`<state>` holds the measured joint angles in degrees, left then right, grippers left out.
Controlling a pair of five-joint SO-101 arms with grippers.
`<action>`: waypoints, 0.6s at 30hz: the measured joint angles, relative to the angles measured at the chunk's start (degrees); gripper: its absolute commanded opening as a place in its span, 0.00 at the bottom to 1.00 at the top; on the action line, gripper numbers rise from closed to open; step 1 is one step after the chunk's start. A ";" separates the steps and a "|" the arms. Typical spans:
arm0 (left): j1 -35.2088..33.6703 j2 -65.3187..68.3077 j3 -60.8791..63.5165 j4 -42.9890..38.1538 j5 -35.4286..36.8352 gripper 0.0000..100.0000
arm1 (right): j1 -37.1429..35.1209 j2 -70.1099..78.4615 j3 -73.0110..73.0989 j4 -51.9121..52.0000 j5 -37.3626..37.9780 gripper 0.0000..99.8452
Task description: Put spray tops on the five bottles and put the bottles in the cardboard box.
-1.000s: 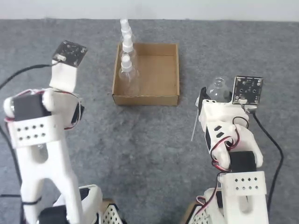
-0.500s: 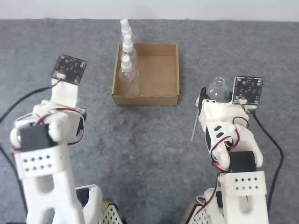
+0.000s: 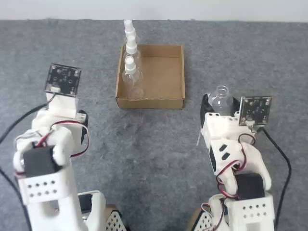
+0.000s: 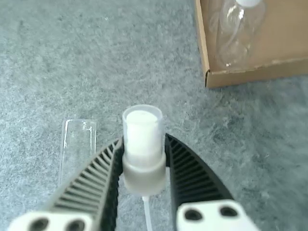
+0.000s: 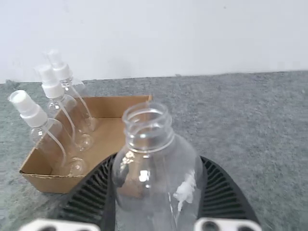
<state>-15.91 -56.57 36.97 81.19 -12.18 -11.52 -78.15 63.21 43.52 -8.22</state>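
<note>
Grey carpeted surface (image 3: 154, 144) under everything, with my two arms sitting side by side at the near end. The cardboard box (image 3: 150, 102) is out in front between them, closer to the far edge, open side up.

Three capped bottles (image 3: 133, 82) stand in the box in a row along the wall on my left arm's side, one behind the other, each with a white spray top on. The rest of the box floor is bare cardboard.

My right gripper (image 5: 158, 166) is off to the right of the box, near its front corner but not touching it. It's got the open bottle (image 5: 156, 185) squeezed between both jaws around the body, upright, neck open with nothing screwed on. The jaws are spread about as wide as the bottle is.

My left gripper (image 4: 143, 142) is well off to the left of the box and nearer to me than its front wall. It's pinched in on a loose spray top (image 4: 143, 151), jaws closed down to the width of the collar, white nozzle poking out past the tips and the thin dip tube (image 4: 147, 214) running back between the jaws.

A clear bottle (image 4: 77, 144) lies on its side on the carpet just beside that gripper, on the side away from the box, not touching it as far as I can tell.
</note>
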 measured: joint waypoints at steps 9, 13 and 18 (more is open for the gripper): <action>0.00 -9.76 4.48 -4.48 7.47 0.01 | -4.31 -0.62 1.32 0.09 1.76 0.11; 0.00 -15.21 8.70 -8.44 10.81 0.01 | -7.65 -0.70 1.49 0.09 3.69 0.11; 0.18 -23.12 12.57 -12.66 13.71 0.01 | -9.67 -0.70 2.20 0.09 4.22 0.11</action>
<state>-15.74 -79.69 49.54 68.53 1.54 -21.19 -78.86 65.41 43.60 -4.00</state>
